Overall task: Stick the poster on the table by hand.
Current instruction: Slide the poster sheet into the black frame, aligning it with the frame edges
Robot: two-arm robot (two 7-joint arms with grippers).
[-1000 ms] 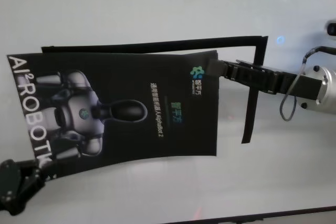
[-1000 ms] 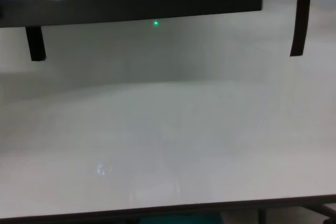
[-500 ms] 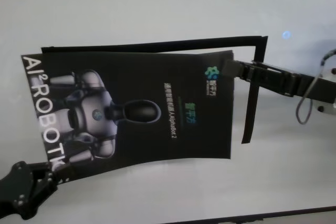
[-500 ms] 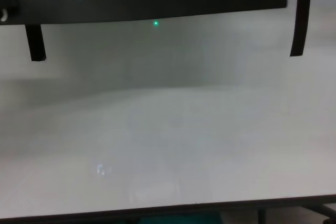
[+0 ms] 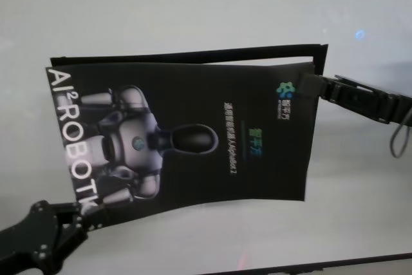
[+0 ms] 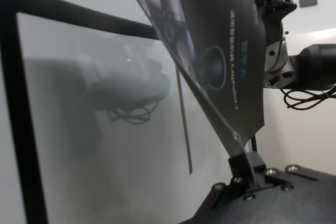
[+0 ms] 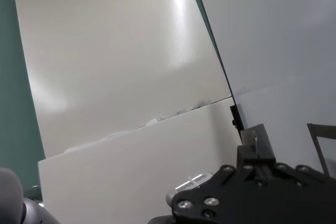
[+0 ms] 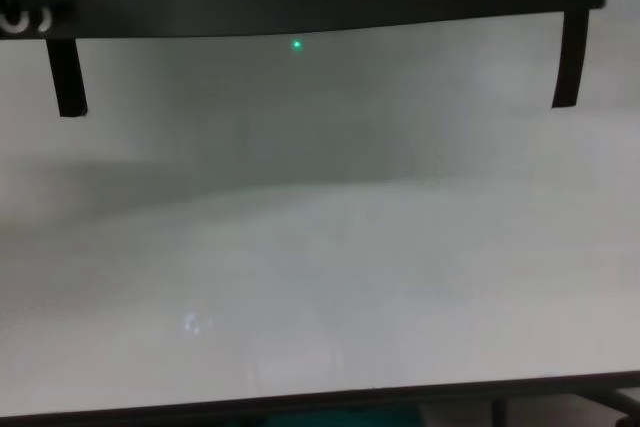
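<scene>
You see both grippers pinched shut on the poster (image 5: 187,136): left gripper (image 5: 82,214) at its near-left corner, right gripper (image 5: 308,85) at its far-right corner.

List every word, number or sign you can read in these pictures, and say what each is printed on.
"AI² ROBOTI…", big white letters along the left edge of the large glossy black poster; the ending is hidden.
Small white text line, green word and logo caption on the poster: too small to read.
</scene>
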